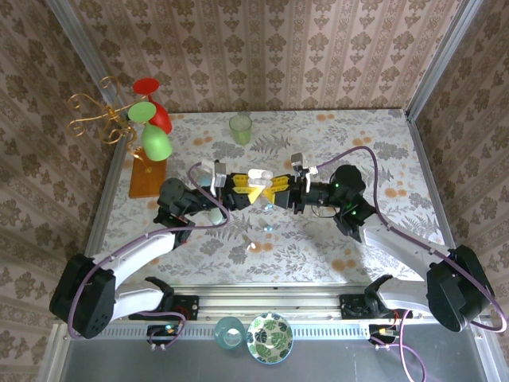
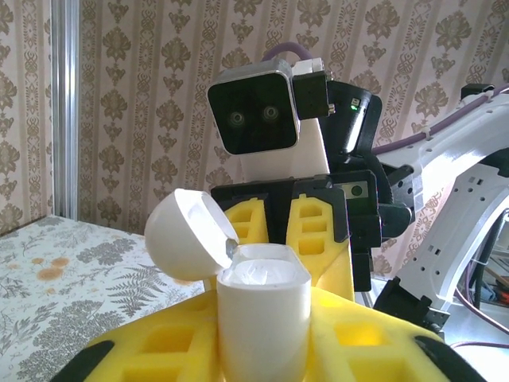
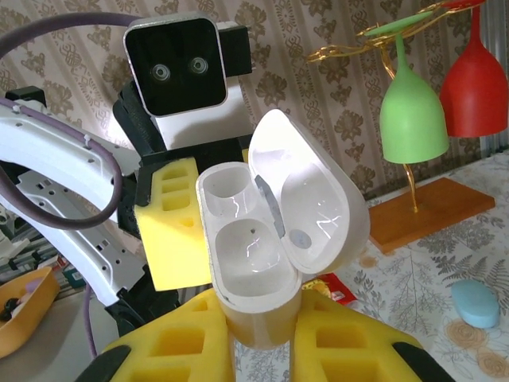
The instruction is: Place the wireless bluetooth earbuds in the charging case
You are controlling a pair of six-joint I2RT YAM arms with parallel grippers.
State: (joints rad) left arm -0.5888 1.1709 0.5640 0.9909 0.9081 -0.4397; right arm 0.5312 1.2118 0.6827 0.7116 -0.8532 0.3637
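Right wrist: open case (image 3: 278, 231), wells (image 3: 242, 251) empty, clamped by left gripper (image 1: 246, 189) and right gripper (image 1: 276, 191); earbuds yet to go in.

The charging case (image 3: 254, 263) is smooth, shiny white plastic, the fingers (image 3: 342, 342) are ribbed, dull yellow plastic or rubber, the desk (image 1: 318, 247) has a dull flowery cloth, the green cup (image 3: 411, 119) and red cup (image 3: 475, 95) look shiny, and the board (image 3: 433, 211) looks like smooth brown wood.

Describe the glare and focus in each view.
Top external: even light, sharp throughout. Left wrist: the charging case is blown out white at its rim, wallpaper behind crisp. Right wrist: bright glare inside the lid, green glass behind sharp.
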